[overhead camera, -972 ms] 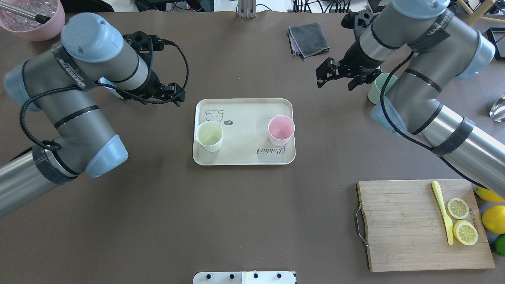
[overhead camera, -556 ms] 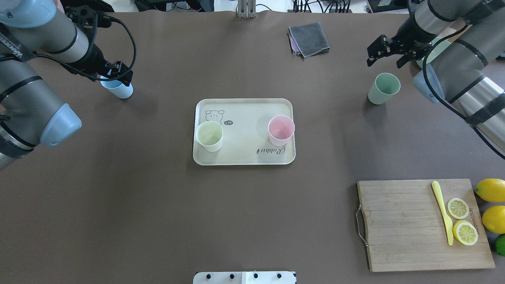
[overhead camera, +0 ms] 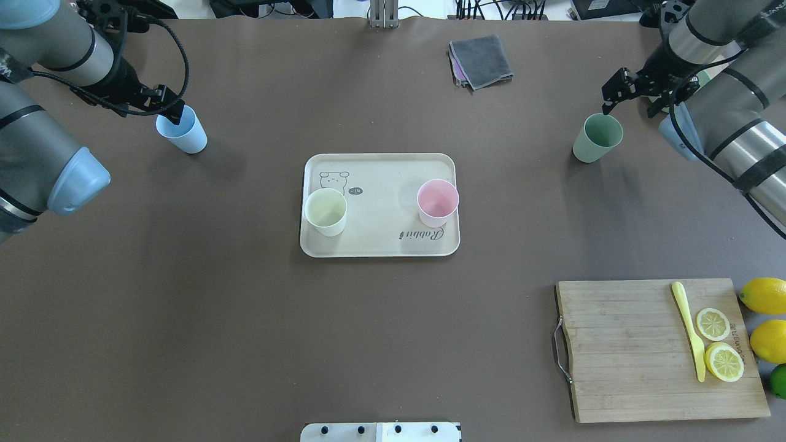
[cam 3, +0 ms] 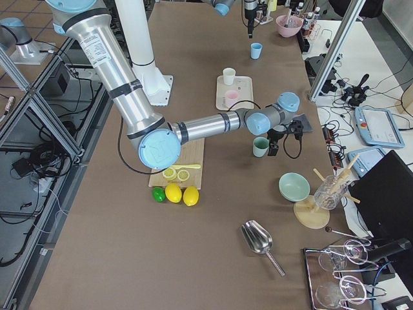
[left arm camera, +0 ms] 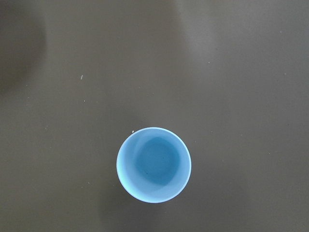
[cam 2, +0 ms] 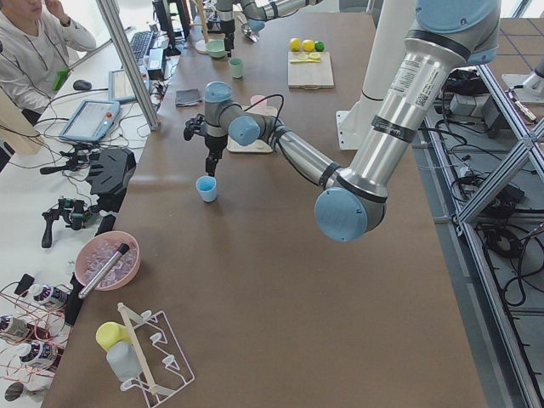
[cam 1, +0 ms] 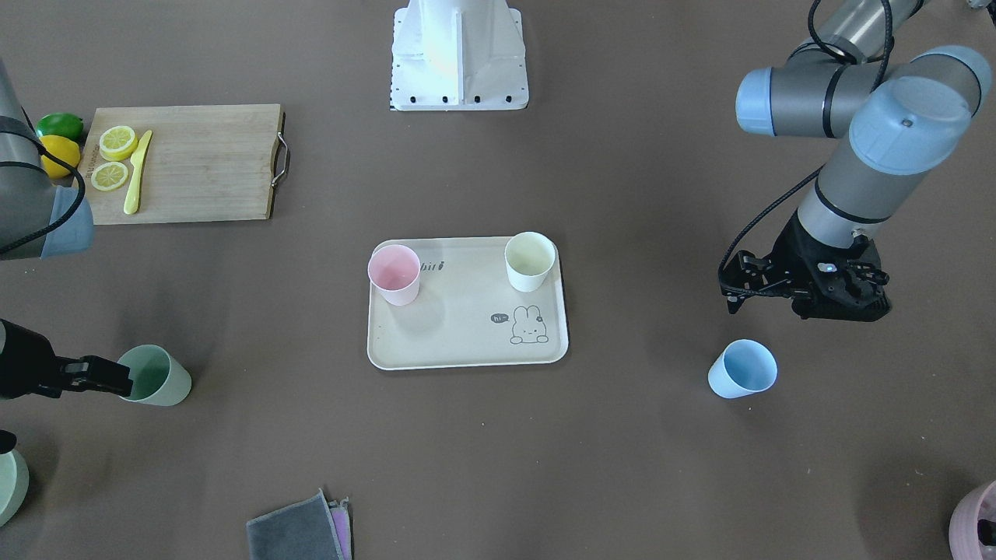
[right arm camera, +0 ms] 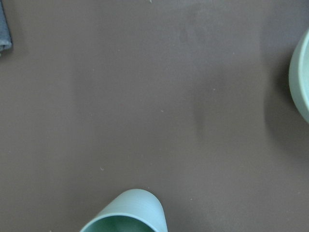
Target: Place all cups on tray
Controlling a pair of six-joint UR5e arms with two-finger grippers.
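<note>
The cream tray point(overhead camera: 381, 178) lies mid-table with the cream-white cup point(overhead camera: 325, 210) and the pink cup point(overhead camera: 437, 202) standing upright on it. The light blue cup point(overhead camera: 182, 129) stands on the table at the far left. My left gripper point(overhead camera: 170, 103) hangs open above its far rim; the cup sits below centre in the left wrist view point(left arm camera: 153, 164). The sage green cup point(overhead camera: 597, 137) stands on the table at the right. My right gripper point(overhead camera: 629, 95) is open just beyond it, and the cup's side and part of its rim point(right arm camera: 128, 212) show at the right wrist view's bottom edge.
A wooden cutting board point(overhead camera: 620, 350) with lemon slices and a yellow knife lies at the front right, with whole lemons point(overhead camera: 764, 294) beside it. A folded grey cloth point(overhead camera: 482, 61) lies at the back. A green bowl point(cam 1: 8, 486) and a mauve pot point(cam 1: 976, 521) sit at the table's ends.
Both arms swung outward from beside the tray. The left gripper moved left to the blue cup, the right gripper moved right and back past the green cup. The cups stayed put.
</note>
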